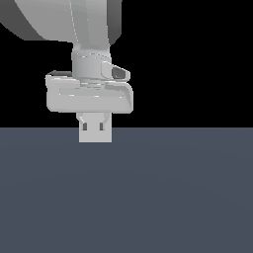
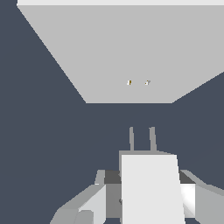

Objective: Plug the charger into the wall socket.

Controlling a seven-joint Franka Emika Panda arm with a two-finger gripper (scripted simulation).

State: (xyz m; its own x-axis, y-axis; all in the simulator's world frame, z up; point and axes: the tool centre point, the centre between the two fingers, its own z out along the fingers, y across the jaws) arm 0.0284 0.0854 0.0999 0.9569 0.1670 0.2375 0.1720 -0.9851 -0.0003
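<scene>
Here my claw is clamped on the charger, one finger pressed against each long side. Its two prongs point toward twelve o'clock, at the wall socket, which stands apart from them across the dark counter. The socket's two small holes sit roughly ahead of the prongs.

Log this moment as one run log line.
tool: shut on charger | prongs facing wall socket holes | gap remains | not plugged
</scene>
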